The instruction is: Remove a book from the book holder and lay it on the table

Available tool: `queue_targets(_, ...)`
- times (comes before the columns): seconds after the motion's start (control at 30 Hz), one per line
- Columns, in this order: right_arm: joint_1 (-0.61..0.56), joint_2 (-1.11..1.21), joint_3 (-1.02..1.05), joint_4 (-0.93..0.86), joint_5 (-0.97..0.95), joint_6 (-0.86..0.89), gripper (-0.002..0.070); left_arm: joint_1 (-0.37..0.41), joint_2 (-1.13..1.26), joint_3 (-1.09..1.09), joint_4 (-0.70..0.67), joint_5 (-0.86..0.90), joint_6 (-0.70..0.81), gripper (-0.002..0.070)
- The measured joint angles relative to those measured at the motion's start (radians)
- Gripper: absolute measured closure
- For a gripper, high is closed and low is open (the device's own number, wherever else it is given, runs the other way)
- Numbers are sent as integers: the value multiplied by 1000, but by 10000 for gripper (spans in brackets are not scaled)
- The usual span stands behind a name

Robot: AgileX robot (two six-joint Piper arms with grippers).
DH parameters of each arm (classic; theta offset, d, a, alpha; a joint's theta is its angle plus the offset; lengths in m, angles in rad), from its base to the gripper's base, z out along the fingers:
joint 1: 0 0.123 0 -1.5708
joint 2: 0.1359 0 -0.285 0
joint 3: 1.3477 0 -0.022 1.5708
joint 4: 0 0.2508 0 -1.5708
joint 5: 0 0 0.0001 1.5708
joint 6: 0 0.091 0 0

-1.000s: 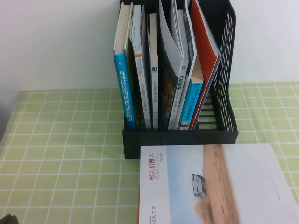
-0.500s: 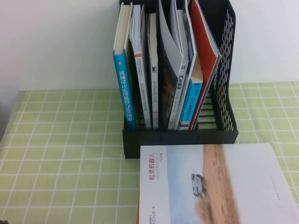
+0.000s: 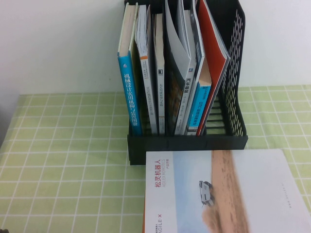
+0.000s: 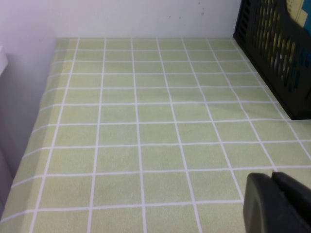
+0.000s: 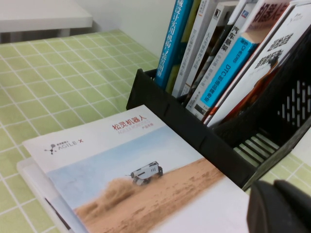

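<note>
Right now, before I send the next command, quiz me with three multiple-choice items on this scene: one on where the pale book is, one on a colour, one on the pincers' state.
1. Where is the book?
A. Upright in the book holder
B. Flat on the table, in front of the holder's low lip
C. Held in the air

2. What colour is the spine of the leftmost book in the book holder?
A. Blue
B. Red
C. Yellow

3. How is the right pincer?
A. Shut on the pale book
B. Wide open over the holder
C. Shut, holding nothing

Key: 1 B, its cover lies face up on the table. 2 A, a blue spine with white characters. 3 C, its dark tip sits closed, clear of the book. The left pincer is over bare cloth beside the holder.
</note>
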Motion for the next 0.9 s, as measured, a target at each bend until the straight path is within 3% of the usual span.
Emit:
queue_targets(0.3, -42, -39, 19, 0, -26, 0, 675, 0, 0, 0, 2, 0, 0, 678)
queue_targets(0.43, -264, -86, 98, -26, -124, 0, 675, 0, 0, 0, 2, 0, 0, 678)
queue_targets(0.53, -498, -138, 156, -29, -183, 27, 675, 0, 0, 0, 2, 0, 0, 678)
queue_targets(0.7, -847, -225, 221, 114, -251, 204, 675, 0, 0, 0, 2, 0, 3, 678)
queue_targets(0.8, -948, -229, 249, 226, -256, 234, 675, 0, 0, 0, 2, 0, 3, 678)
queue_targets(0.9, -962, -231, 288, 270, -257, 202, 675, 0, 0, 0, 2, 0, 3, 678)
